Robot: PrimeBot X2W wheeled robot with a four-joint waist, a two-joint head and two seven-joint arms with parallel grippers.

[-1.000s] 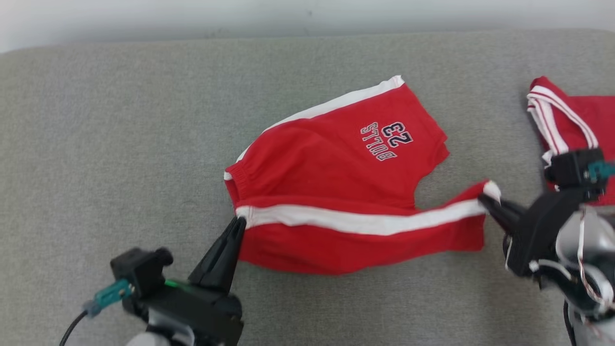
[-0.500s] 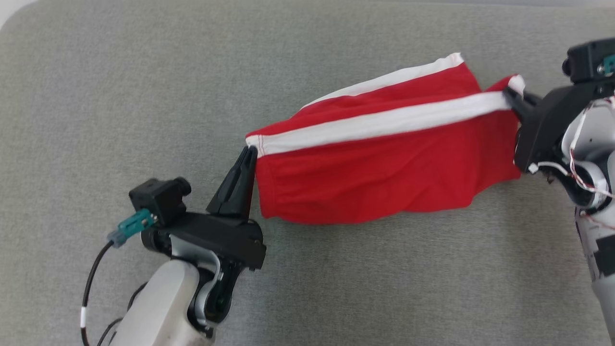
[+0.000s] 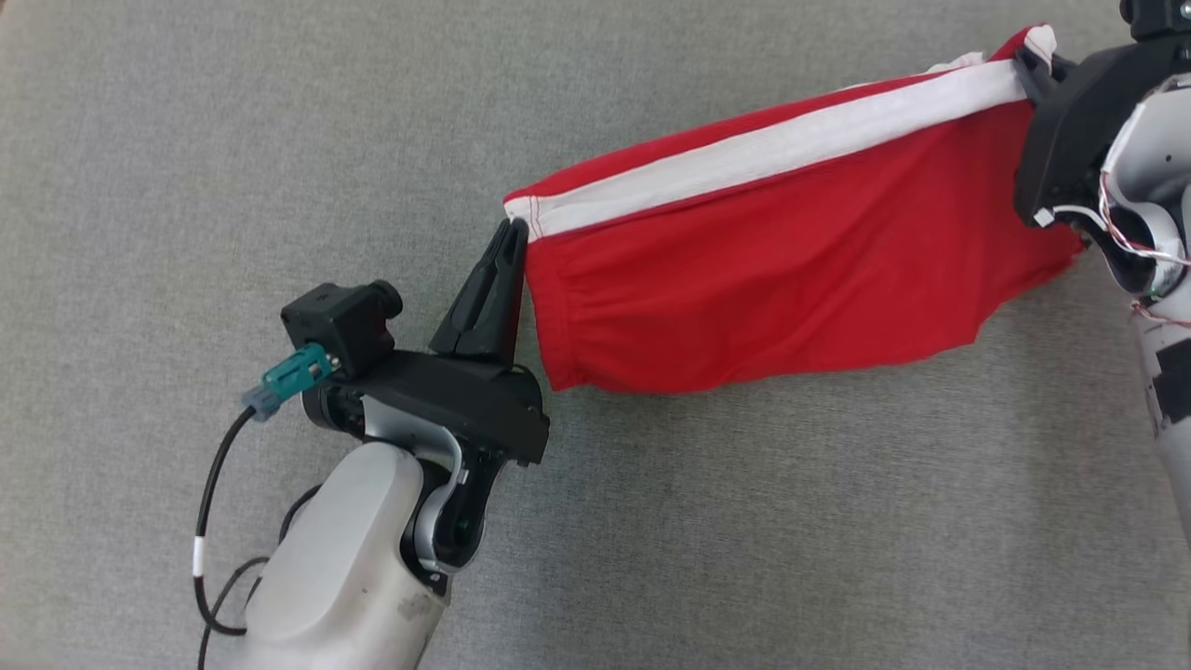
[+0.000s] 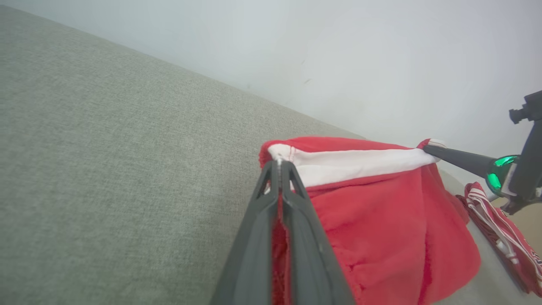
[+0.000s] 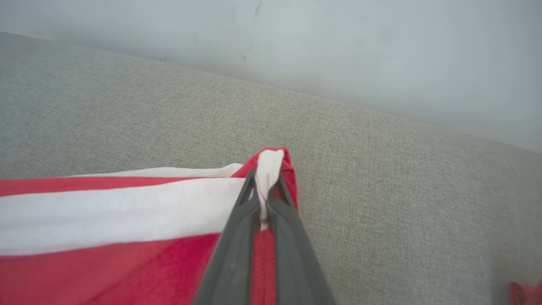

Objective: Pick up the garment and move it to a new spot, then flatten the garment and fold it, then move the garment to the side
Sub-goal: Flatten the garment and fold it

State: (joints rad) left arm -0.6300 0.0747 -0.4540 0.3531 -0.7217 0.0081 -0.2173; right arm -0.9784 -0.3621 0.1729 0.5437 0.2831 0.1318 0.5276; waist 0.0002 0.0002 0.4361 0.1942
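- Head view: the garment (image 3: pixel 791 279) is a pair of red shorts, stretched taut between the two claws above the grey fabric-covered worktop (image 3: pixel 186 140).
- A broad white stripe (image 3: pixel 791 140) runs along its upper edge from one claw to the other, and the red cloth hangs below it in soft folds.
- The cloth is puckered near the left end, like an elastic band.
- The left claw (image 3: pixel 515 233) is pinched tight on the left end of the stripe, fingers pointing up the view.
- The right claw (image 3: pixel 1028 65), at the upper right corner, is clamped on the other end, where a small white tip pokes out.
- I cannot tell whether the lower edge touches the worktop.
- Left wrist view: the left claw (image 4: pixel 279 165) has its two dark fingers closed on the corner of the garment (image 4: pixel 381 228), where red stitching crosses the white stripe.
- Red cloth also shows in the slit between the fingers.
- The right claw (image 4: pixel 427 148) grips the far end of the stripe.
- A second red garment with thin white stripes (image 4: pixel 499 228) lies on the worktop at the right edge, beside the hanging shorts.
- A pale wall (image 4: pixel 338 51) rises behind.
- Right wrist view: the right claw (image 5: pixel 262 190) is closed on a bunched white-and-red corner of the garment (image 5: pixel 106 212).
- The stripe and red cloth stretch away to the left, above the worktop (image 5: pixel 381 169).
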